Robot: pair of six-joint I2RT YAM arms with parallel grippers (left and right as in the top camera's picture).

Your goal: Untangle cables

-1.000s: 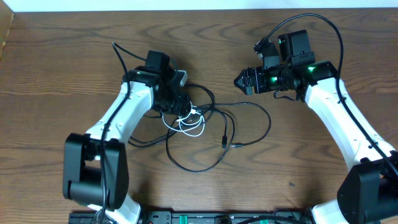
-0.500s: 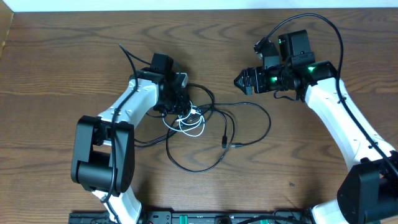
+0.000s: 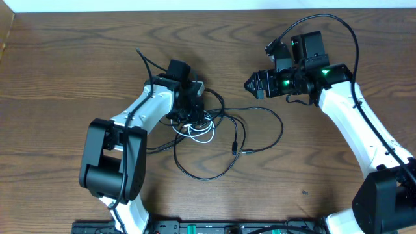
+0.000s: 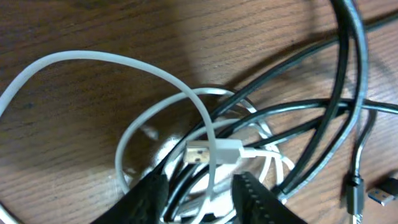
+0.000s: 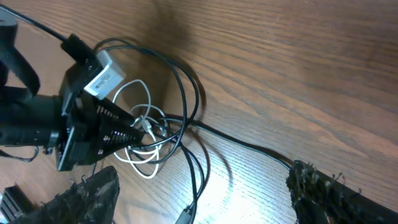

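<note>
A tangle of thin black cables (image 3: 218, 170) and a shorter white cable (image 3: 203, 136) lies mid-table. My left gripper (image 3: 195, 116) is down on the tangle's left part. In the left wrist view its two fingers (image 4: 146, 199) stand apart, open, straddling the white cable (image 4: 87, 59), its USB plug (image 4: 211, 152) and several black strands (image 4: 348, 62). My right gripper (image 3: 250, 84) hovers open and empty to the tangle's upper right. Its view (image 5: 202, 180) shows the left gripper (image 5: 140, 127), the white loops (image 5: 143, 168) and a black strand (image 5: 249, 146).
Two small black plug ends (image 3: 235, 146) lie at the right edge of the big black loop, also seen in the left wrist view (image 4: 354, 196). The left arm's thicker wire (image 3: 144, 62) rises behind it. The table's back edge (image 3: 195, 8) runs along the top.
My left arm has swung to the right, bringing its gripper further over the tangle. The cables have barely shifted. The right arm has not moved.
</note>
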